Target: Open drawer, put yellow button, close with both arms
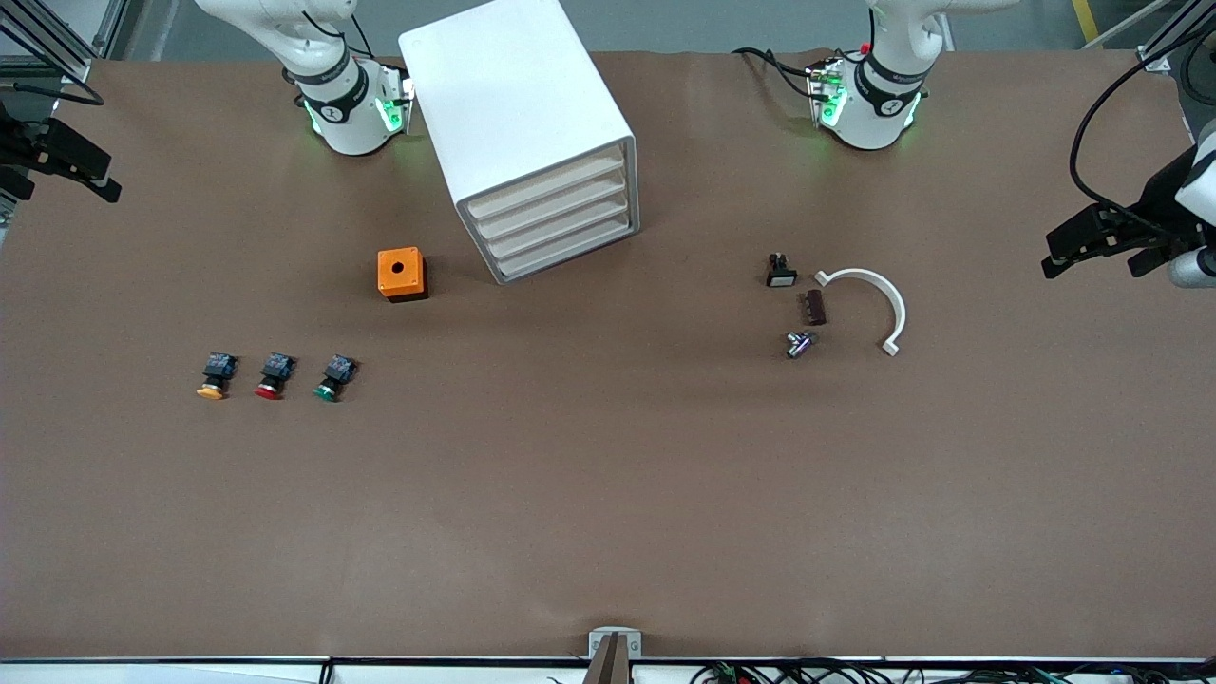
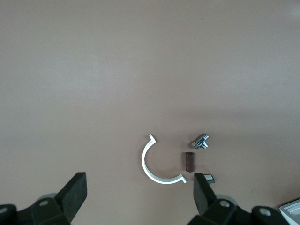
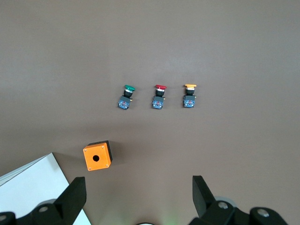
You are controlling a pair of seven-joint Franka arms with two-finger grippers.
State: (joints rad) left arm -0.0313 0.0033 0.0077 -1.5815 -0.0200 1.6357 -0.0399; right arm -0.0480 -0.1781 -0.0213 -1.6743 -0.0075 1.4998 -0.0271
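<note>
The white cabinet (image 1: pixel 518 123) stands between the two arm bases, with all of its cream drawers shut, the top drawer (image 1: pixel 556 182) included. The yellow button (image 1: pixel 215 375) (image 3: pixel 190 97) lies on the brown table toward the right arm's end, at the outer end of a row of three buttons. My right gripper (image 1: pixel 66 185) (image 3: pixel 139 194) hangs high over that end of the table, open and holding nothing. My left gripper (image 1: pixel 1092 255) (image 2: pixel 139 192) hangs high over the left arm's end, also open and holding nothing.
A red button (image 1: pixel 273 375) and a green button (image 1: pixel 333 377) lie beside the yellow one. An orange box (image 1: pixel 402 274) sits near the cabinet. Toward the left arm's end lie a white curved clamp (image 1: pixel 869 299), a brown part (image 1: pixel 815 308), a metal fitting (image 1: pixel 799 344) and a black switch (image 1: pixel 780 271).
</note>
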